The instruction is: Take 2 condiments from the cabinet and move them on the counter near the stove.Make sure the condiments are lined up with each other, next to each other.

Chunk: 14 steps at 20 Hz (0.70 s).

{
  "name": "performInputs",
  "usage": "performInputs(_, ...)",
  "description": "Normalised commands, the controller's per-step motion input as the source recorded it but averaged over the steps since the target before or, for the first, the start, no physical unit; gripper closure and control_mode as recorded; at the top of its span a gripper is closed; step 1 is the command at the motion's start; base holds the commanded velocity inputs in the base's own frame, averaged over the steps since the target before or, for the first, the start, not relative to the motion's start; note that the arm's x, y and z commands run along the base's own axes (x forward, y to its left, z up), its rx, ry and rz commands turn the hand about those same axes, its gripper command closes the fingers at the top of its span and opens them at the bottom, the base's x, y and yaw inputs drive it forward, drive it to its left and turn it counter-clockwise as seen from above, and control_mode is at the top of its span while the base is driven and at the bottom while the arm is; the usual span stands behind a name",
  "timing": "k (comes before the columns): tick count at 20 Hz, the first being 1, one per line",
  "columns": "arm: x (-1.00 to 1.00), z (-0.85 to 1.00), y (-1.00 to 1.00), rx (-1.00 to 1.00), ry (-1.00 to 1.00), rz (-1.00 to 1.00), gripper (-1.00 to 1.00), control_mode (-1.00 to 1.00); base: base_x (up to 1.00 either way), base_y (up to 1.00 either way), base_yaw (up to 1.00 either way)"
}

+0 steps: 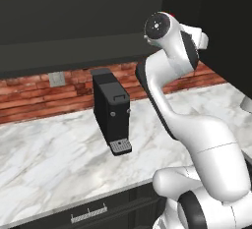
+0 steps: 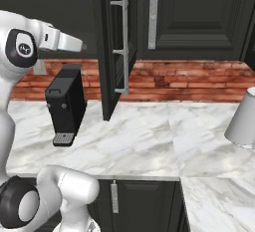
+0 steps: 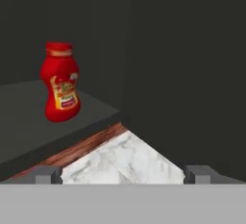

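The rounded red bottle with a red cap stands upright on the dark cabinet shelf, up and to the left in the hand view. My gripper is open, its two fingertips spread wide, still short of the shelf and lower than the bottle, with nothing between them. Below the shelf edge lies the marble counter. In the right base view my hand is raised high beside the open cabinet door. The tiny black shaker bottle and the stove are out of view.
A tall black coffee machine stands on the counter against the brick wall. A pale grey rounded object sits at the far right. The cabinet's dark side panel is close on the hand's right.
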Motion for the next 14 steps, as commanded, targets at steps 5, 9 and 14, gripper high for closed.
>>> performInputs(5,0.37,0.00,0.00,0.00,0.12,-0.03,-1.00,-1.00,0.00,0.00,0.00)
performInputs(9,0.33,0.00,0.00,0.00,0.08,-0.03,-1.00,-1.00,0.00,0.00,0.00)
performInputs(14,0.32,-0.01,0.00,0.00,0.02,-0.03,-1.00,-1.00,0.00,0.00,0.00)
